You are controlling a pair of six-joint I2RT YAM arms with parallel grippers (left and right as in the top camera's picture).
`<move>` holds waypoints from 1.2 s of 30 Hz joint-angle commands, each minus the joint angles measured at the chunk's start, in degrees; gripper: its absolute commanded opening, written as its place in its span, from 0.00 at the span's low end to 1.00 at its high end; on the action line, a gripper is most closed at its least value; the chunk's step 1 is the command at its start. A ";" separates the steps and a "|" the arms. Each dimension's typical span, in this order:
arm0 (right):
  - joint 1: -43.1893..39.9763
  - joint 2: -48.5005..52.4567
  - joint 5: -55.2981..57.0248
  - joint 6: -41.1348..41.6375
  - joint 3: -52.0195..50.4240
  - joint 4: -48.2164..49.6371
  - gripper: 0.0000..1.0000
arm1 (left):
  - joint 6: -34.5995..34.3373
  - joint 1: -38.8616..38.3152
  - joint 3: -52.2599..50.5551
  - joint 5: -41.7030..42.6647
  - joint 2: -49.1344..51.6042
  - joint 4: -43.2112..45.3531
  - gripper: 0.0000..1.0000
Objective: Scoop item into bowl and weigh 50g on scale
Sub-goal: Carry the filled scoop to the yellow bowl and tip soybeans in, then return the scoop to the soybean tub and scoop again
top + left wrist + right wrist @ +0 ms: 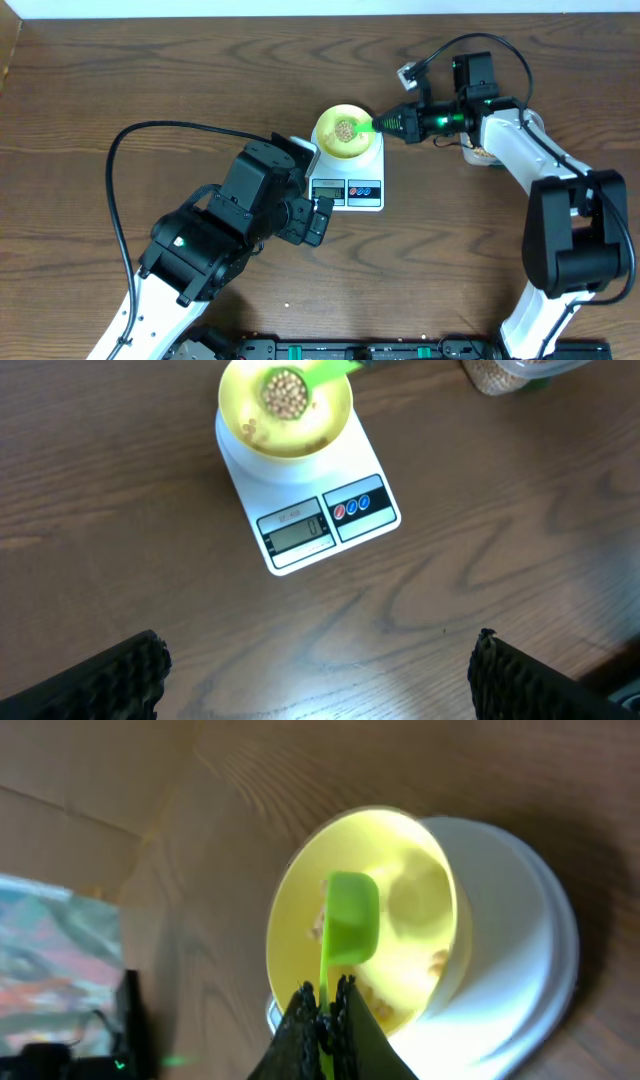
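The pale yellow bowl (343, 133) sits on the white scale (350, 185), whose display and red and blue buttons face the front. My right gripper (392, 123) is shut on the handle of a green spoon (358, 127). The spoon's scoop is full of beige beans (285, 393) and hovers over the bowl (325, 422). A few beans lie in the bowl (415, 935). In the right wrist view the spoon (350, 920) shows from below, held in the right gripper (325, 1005). My left gripper (320, 670) is open and empty above the table in front of the scale (310, 525).
A clear plastic tub (520, 372) with beans stands to the right of the scale, behind my right arm (480, 152). Black cables loop over the table at the left and back right. A black rail runs along the front edge.
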 commanded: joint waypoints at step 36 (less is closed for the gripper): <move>25.09 -11.37 61.57 -19.45 15.02 -21.16 0.01 | -0.31 0.20 1.18 0.13 -0.39 0.00 0.98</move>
